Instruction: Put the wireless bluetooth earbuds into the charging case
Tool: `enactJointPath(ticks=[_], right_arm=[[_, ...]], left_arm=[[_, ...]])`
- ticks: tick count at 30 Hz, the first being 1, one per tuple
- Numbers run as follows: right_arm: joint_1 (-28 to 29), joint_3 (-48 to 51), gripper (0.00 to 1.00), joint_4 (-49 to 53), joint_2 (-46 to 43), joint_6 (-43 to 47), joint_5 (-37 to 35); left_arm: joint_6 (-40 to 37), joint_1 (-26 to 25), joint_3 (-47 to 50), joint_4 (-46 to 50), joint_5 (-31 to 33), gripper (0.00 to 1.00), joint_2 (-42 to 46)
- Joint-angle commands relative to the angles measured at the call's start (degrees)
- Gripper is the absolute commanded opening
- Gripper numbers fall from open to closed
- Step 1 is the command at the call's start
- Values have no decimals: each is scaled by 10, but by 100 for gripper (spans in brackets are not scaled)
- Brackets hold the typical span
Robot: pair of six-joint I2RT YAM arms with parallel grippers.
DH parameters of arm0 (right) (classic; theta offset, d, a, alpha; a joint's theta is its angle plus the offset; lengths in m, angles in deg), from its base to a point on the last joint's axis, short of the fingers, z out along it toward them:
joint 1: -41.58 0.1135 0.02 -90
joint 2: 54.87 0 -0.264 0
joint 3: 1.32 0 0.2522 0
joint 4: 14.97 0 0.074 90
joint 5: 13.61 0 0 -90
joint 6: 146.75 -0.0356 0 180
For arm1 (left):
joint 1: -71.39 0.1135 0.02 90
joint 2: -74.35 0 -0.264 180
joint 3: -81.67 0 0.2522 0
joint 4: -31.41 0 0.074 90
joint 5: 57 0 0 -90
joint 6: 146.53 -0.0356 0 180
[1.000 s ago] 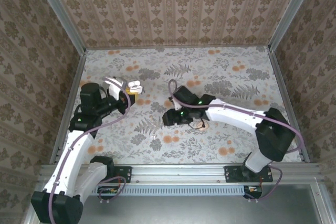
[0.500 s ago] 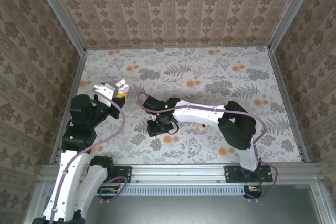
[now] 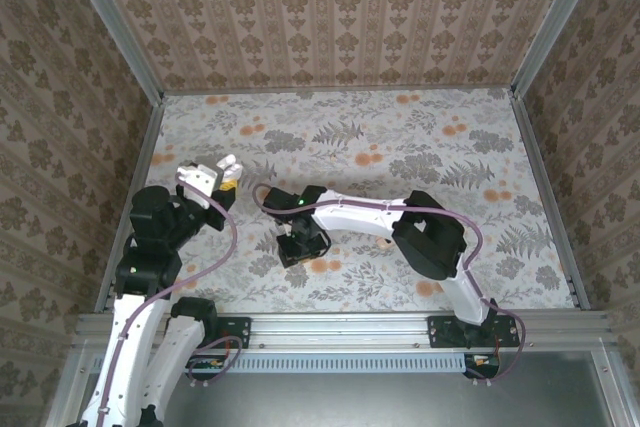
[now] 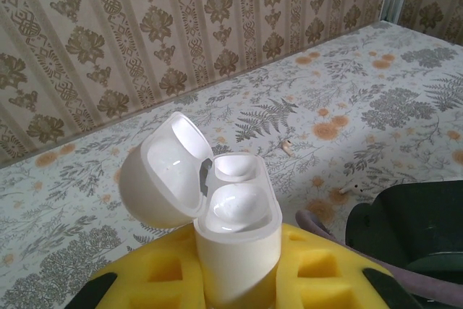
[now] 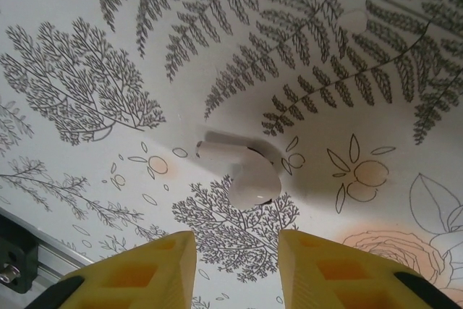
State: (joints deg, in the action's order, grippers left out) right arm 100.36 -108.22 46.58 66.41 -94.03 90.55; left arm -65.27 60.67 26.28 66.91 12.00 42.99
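One earbud (image 5: 242, 173) lies on its side on the flowered table (image 5: 87, 70), with its stem toward 10 o'clock in the right wrist view. The second earbud (image 5: 353, 19) lies apart from it, off toward 1 o'clock. The right claw (image 5: 235, 269) hangs low over the first one. Its yellow pads (image 5: 137, 276) stand apart with nothing between them, and the earbud sits just past the gap at 12 o'clock, untouched. Seen from above, this claw is at about 7 o'clock from the table's middle.

The charging case (image 4: 235, 240) stands upright, pinched between the yellow pads of the left claw (image 4: 235, 280). Its lid (image 4: 163, 175) is swung open toward 10 o'clock, showing two glossy hollows. Seen from above, the case and the left claw are out at the table's 9 o'clock side, well apart from the right claw.
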Motion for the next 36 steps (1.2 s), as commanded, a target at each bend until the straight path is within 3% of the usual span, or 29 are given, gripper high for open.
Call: enactJointPath(ticks=[1, 36], right_arm=[[3, -26, 36, 36, 19, 7, 10], [-19, -49, 30, 29, 68, 1, 30]], left_arm=[[-18, 5, 0, 18, -2, 0, 10], [-4, 5, 9, 9, -18, 0, 18]])
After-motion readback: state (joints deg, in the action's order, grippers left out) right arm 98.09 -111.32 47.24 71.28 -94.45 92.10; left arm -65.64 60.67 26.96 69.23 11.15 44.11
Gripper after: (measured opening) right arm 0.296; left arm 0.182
